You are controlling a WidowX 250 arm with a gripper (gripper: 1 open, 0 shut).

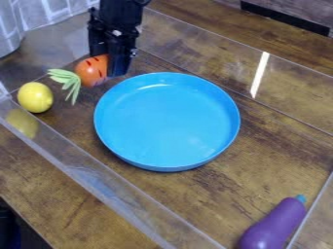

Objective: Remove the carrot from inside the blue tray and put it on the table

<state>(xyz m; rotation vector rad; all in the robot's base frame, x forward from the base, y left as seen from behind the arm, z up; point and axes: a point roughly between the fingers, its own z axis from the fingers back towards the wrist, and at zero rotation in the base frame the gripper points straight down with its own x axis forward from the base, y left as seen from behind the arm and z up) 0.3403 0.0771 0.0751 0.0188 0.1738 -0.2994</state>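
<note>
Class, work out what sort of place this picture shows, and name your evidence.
Probably a robot test table set up as play kitchen: a black robot gripper reaches down beside a stubby orange toy carrot, near a round bright blue plastic tray on brown wood-grain tabletop.

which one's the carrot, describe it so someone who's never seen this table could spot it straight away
Find the big round bright blue plastic dish on the dark brown wood-grain table. Just off its upper-left rim, below the black robot gripper, sits a stubby orange-red toy carrot. Its light green leafy top sets it apart from the plain yellow lemon nearby.
</note>
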